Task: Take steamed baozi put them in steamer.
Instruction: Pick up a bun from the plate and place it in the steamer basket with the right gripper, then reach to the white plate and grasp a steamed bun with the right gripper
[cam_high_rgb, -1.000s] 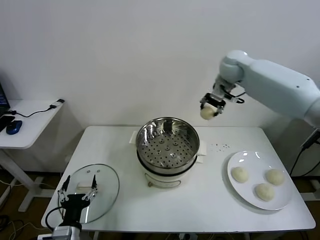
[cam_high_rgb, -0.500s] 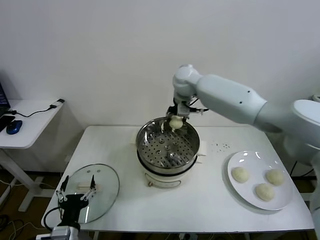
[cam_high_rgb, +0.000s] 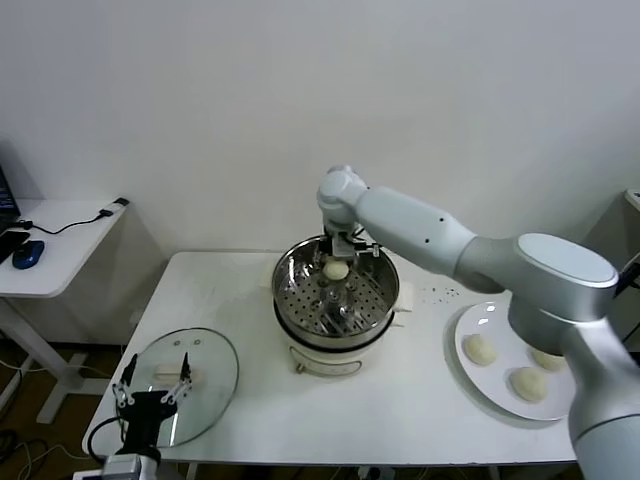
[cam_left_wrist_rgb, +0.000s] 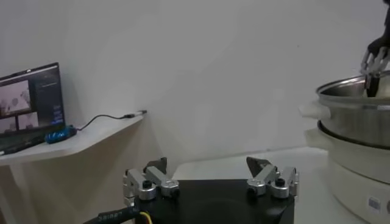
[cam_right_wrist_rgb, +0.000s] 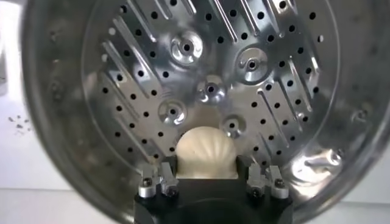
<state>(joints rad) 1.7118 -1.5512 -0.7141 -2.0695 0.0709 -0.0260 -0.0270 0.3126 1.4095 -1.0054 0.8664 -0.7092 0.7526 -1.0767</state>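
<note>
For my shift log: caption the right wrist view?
Right gripper holds a bun over the steamer's perforated floor.

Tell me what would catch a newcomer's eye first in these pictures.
The right end effector holds a cream baozi over the shiny steamer at the table's middle. Three more baozi sit on a white plate to the right. The left end effector waits open by the glass lid.
</note>
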